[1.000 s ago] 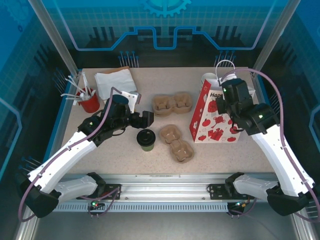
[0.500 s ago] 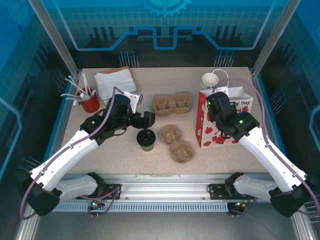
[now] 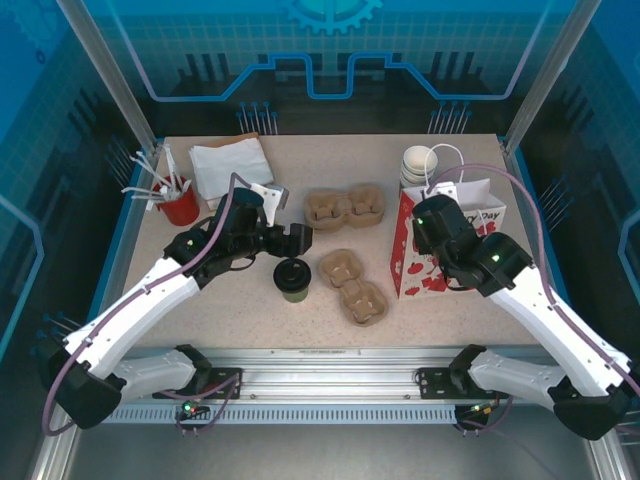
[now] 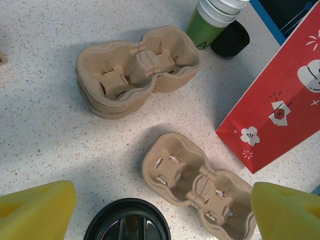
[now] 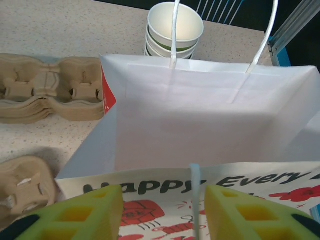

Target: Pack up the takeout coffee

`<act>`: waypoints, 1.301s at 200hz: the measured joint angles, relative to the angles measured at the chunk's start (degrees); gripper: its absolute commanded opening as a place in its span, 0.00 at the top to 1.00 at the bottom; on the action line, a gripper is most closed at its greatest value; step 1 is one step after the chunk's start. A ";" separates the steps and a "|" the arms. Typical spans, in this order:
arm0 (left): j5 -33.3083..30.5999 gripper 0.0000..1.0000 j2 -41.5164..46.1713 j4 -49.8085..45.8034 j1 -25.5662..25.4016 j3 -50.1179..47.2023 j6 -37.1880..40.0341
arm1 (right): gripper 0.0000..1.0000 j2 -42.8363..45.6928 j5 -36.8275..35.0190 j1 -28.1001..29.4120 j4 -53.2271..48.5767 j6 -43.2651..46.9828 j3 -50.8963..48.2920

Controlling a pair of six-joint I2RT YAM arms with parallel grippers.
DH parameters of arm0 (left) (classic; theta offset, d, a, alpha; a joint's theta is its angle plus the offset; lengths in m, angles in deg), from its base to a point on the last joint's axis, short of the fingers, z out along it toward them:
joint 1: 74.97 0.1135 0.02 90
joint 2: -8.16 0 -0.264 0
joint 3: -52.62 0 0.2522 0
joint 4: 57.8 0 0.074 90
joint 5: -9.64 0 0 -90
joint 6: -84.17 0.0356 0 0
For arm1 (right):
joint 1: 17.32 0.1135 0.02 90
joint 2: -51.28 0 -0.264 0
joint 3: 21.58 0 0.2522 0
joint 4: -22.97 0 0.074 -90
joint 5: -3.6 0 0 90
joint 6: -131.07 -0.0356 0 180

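Observation:
The takeout coffee (image 3: 293, 279), an olive-green cup under a black lid (image 4: 127, 222), stands upright near the table's middle front. My left gripper (image 3: 300, 238) hovers just behind and above it, wide open; in the left wrist view the lid sits low between the yellow fingers (image 4: 37, 210), untouched. A red and white paper bag (image 3: 455, 250) stands upright at the right, its mouth (image 5: 210, 115) open. My right gripper (image 5: 162, 210) hangs over the bag's near rim with the jaws apart. A thin white handle strand (image 5: 195, 195) hangs loose between them.
A stack of pulp cup carriers (image 3: 345, 207) lies behind the coffee, and a single carrier (image 3: 352, 285) lies right of it. Lidless cups (image 3: 418, 162) are stacked behind the bag, beside a loose black lid (image 4: 230, 37). A red cup of stirrers (image 3: 178, 205) and napkins (image 3: 230, 165) sit far left.
My right gripper has opened and let go of the bag's handle. The bag has gone from tilted to standing upright with its mouth open. The left gripper has crept slightly right.

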 measured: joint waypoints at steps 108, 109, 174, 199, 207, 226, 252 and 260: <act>0.33 0.08 -0.52 -0.09 -2.25 3.02 0.02 | 0.28 1.20 9.64 -14.32 -6.16 9.97 12.22; 0.33 0.08 -0.52 -0.09 -2.25 3.02 0.02 | 0.28 1.18 9.84 -14.51 -6.21 10.12 12.31; 0.33 0.08 -1.57 -0.13 -2.62 3.32 0.04 | 0.24 -4.72 29.79 -38.01 -5.49 15.08 15.19; 0.33 0.08 -1.86 -0.26 -2.86 3.65 0.17 | 0.28 -10.88 37.55 -41.38 -3.69 15.76 16.94; 0.33 0.08 -1.86 -0.26 -2.93 3.65 0.17 | 0.31 -12.48 39.28 -41.57 -2.89 15.85 17.25; 0.90 0.08 -2.03 -0.28 -3.48 3.74 0.42 | 0.39 -15.21 42.56 -41.70 -1.29 15.58 17.33; 2.89 0.08 -4.57 -0.02 -9.94 6.01 2.58 | 0.47 -17.55 45.11 -41.72 0.72 14.67 17.64; 3.82 0.08 -6.05 0.61 -13.09 7.13 3.39 | 0.48 -17.79 45.40 -41.72 1.27 14.51 17.73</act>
